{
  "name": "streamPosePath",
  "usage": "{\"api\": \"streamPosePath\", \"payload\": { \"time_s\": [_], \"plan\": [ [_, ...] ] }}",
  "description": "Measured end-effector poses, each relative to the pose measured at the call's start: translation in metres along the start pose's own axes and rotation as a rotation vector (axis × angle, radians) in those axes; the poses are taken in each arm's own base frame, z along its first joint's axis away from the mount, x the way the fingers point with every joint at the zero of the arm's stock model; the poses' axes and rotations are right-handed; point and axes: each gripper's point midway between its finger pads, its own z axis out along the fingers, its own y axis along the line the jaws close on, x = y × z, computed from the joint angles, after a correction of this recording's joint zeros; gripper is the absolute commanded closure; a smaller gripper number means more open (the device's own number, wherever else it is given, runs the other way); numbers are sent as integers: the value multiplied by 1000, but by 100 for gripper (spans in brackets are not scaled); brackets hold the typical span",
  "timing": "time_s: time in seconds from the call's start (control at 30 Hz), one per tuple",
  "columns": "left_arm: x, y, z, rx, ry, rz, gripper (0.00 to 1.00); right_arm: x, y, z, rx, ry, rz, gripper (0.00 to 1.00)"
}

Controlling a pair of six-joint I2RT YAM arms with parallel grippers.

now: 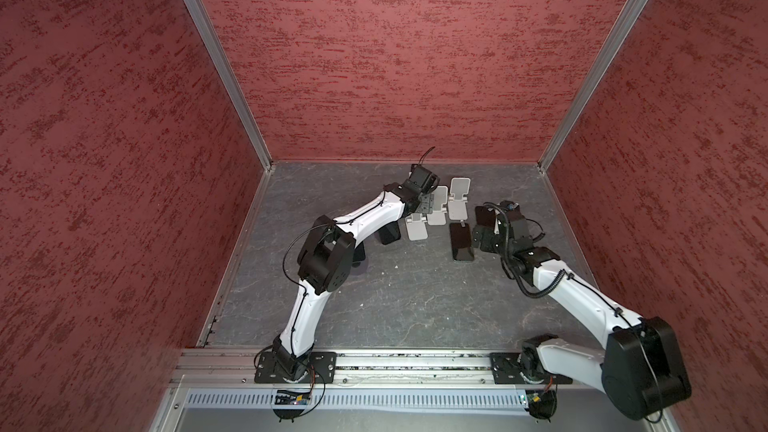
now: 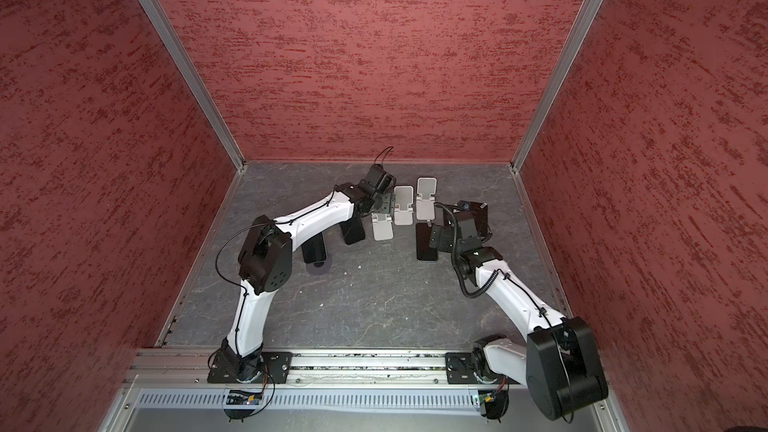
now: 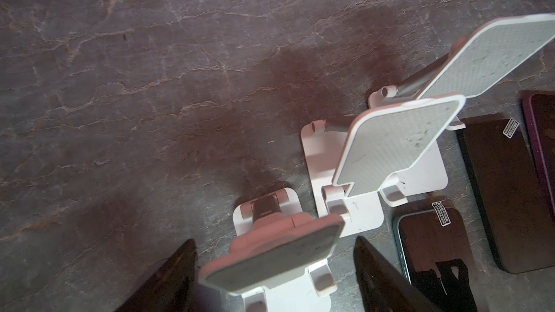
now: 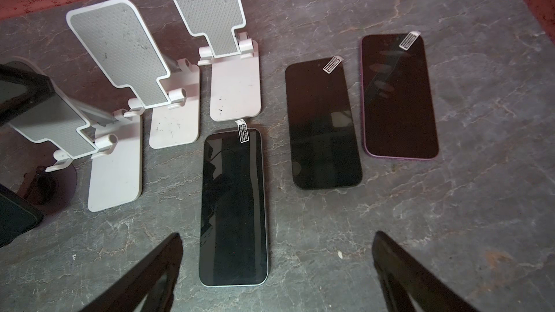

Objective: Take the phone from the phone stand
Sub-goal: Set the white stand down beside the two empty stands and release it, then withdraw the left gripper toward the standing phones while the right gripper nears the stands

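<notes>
Grey stone-patterned table [image 4: 450, 205] carried everything I could see. I had the left gripper [image 3: 273, 240] above the nearest stand [image 3: 264, 262]. Its fingers [image 3: 375, 271] were spread with that stand's tilted plate between them and a gap on both sides, so it gripped nothing. My right gripper [image 4: 277, 234] hung wide apart and empty over the near end of the pale-edged phone [image 4: 234, 205]. That phone lay flat, screen up, just beside the base of the far stand [image 4: 234, 85]. The middle stand [image 4: 174, 121] stood between the other two. To the right lay the black phone [image 4: 324, 124] and, beside it, the purple-edged phone [image 4: 399, 97], both flat on the table. In a top view another dark phone [image 1: 390, 232] lay partly under the left arm.
</notes>
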Motion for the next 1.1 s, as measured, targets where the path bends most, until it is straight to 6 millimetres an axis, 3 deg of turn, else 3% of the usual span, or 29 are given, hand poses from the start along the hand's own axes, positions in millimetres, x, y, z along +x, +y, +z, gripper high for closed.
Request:
{"api": "streamPosePath", "payload": {
  "time_s": [0.3,0.57,0.77,1.1],
  "plan": [
    [-33,-10,-56,0,-124,51,13,0,0,0,-2,1,0,1],
    [-45,-33,-115,28,-228,107,11,0,1,0,-5,2,0,1],
    [-33,-29,-155,25,-279,140,10,2,5,0,-29,11,1,1],
    [25,-1,-185,39,-282,177,9,-5,21,-10,-121,3,19,1]
  ]
}}
